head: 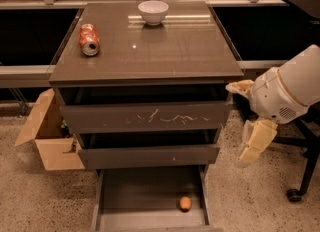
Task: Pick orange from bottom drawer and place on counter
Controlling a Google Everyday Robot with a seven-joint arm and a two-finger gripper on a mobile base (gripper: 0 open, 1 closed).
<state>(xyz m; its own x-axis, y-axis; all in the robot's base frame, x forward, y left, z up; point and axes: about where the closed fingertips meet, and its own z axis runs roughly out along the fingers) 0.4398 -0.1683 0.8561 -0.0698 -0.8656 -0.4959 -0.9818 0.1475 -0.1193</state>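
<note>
The orange (185, 203) lies in the open bottom drawer (150, 196), near its front right corner. The counter (150, 46) is the glossy dark top of the cabinet. My gripper (248, 117) hangs at the right of the cabinet, level with the upper drawers, well above and to the right of the orange. Its cream fingers (256, 141) are spread apart and hold nothing.
A white bowl (153, 12) stands at the back of the counter and a crushed red soda can (89, 39) lies at its left. An open cardboard box (47, 136) sits on the floor at the left. A black chair base (302, 176) stands at the right.
</note>
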